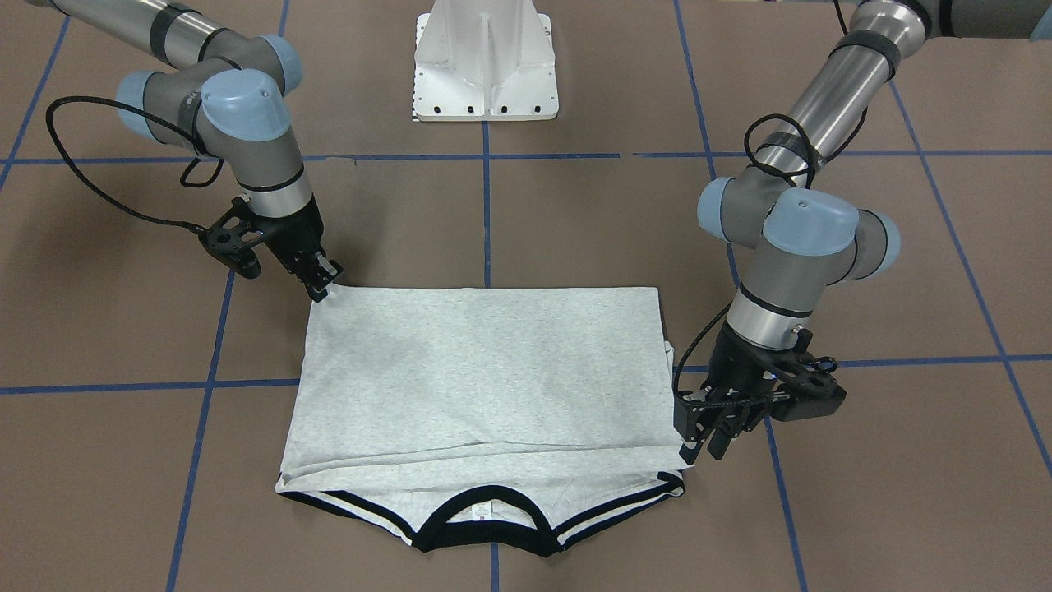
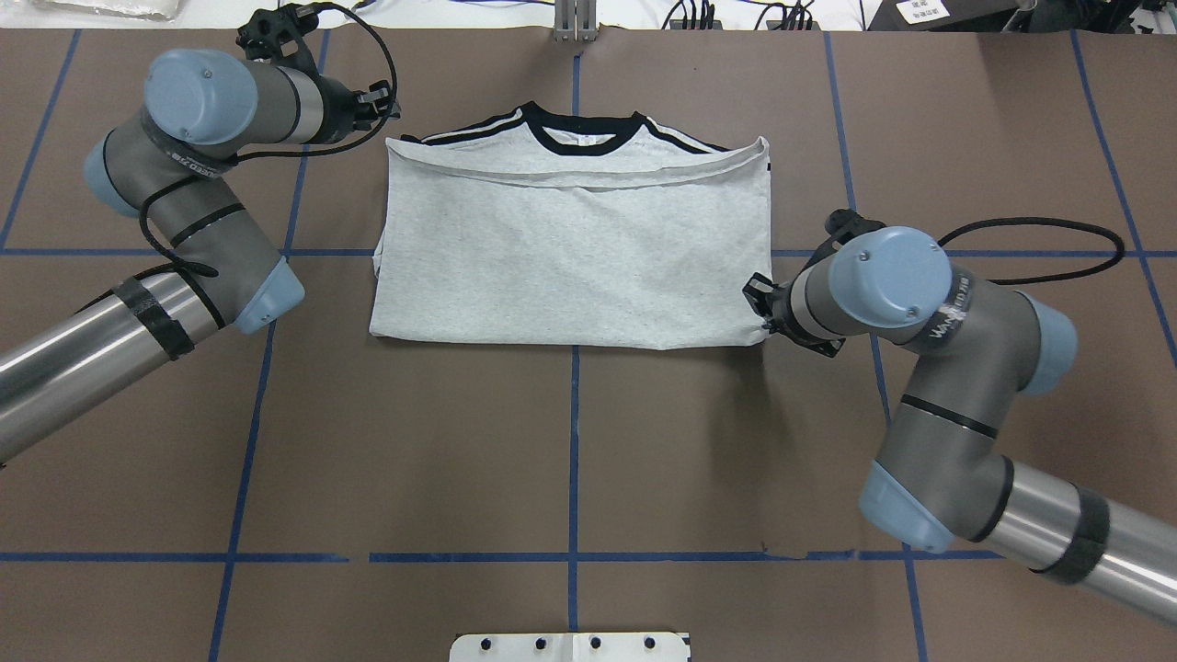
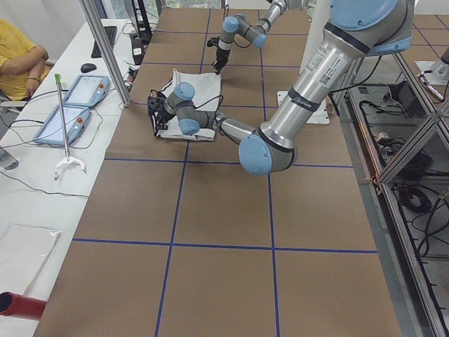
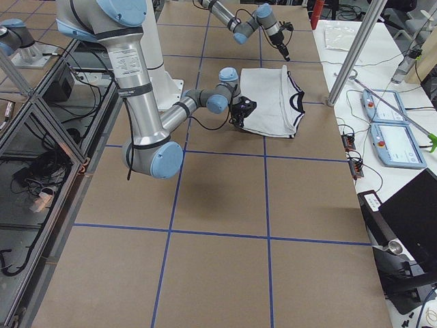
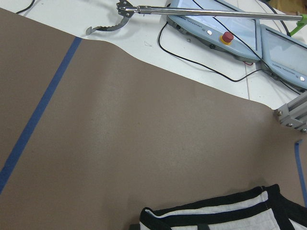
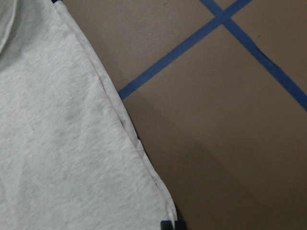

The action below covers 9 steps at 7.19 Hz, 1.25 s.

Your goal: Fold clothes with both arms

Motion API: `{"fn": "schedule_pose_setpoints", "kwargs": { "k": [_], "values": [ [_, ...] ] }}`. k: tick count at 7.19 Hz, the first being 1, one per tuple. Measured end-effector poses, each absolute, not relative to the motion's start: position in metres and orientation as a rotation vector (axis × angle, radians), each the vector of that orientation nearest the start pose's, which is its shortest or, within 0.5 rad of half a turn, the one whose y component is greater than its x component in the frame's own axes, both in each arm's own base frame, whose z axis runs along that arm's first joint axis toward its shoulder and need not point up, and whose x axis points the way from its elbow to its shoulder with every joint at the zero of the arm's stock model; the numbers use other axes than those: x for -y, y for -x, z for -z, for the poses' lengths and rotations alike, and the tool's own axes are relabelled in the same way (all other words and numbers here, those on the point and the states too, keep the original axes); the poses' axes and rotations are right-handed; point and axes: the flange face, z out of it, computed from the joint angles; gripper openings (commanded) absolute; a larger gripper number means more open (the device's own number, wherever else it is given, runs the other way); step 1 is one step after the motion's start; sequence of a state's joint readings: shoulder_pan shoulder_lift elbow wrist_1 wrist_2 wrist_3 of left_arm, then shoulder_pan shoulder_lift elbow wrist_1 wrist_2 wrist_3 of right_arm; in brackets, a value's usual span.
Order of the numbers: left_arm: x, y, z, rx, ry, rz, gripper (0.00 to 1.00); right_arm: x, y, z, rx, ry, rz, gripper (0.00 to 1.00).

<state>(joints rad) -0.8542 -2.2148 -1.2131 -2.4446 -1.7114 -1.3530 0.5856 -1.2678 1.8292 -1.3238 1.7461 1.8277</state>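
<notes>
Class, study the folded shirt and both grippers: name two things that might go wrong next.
The left gripper sits by stacked layers at the T-shirt shoulder corner; it might catch only some, opening the fold. The right gripper is at the diagonally opposite corner, so lifting may skew it.

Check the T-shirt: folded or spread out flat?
Folded. The T-shirt lies as a compact rectangle, its bottom hem doubled up to just short of the black collar.

Left arm (image 1: 846, 82) and right arm (image 1: 123, 25): silver tubes ringed with black tape, grey joints with light blue screwed caps. Left claw (image 1: 708, 434) and right claw (image 1: 326, 279): black; above each, a looping black cable and white joint lettering.
</notes>
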Motion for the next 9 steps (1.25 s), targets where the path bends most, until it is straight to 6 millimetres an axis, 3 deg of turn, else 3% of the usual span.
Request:
{"fn": "schedule_pose_setpoints", "kwargs": {
  "k": [1,3,4,6,7,8,9],
  "values": [
    [0.65,-0.408,-0.334,-1.081,-0.496,0.478,0.5,0.401,0.404,-0.355,0.863,0.068,-0.702,0.0],
    [0.643,-0.402,-0.318,-1.11,-0.51,0.473,0.5,0.319,0.359,-0.358,0.874,0.196,-0.587,0.0],
    [0.631,-0.394,-0.306,-1.142,-0.513,0.458,0.5,0.273,0.35,-0.353,0.87,0.282,-0.496,0.0],
    [0.593,-0.376,-0.281,-1.26,-0.437,0.409,0.5,0.185,0.362,-0.335,0.831,0.502,-0.346,0.0],
    [0.579,-0.372,-0.267,-1.312,-0.386,0.406,0.5,0.142,0.372,-0.325,0.796,0.593,-0.305,0.95],
    [0.568,-0.369,-0.256,-1.352,-0.337,0.421,0.51,0.112,0.379,-0.321,0.768,0.637,-0.274,1.0],
    [0.553,-0.37,-0.248,-1.387,-0.275,0.441,0.56,0.101,0.383,-0.322,0.756,0.637,-0.272,1.0]
  ]
}}
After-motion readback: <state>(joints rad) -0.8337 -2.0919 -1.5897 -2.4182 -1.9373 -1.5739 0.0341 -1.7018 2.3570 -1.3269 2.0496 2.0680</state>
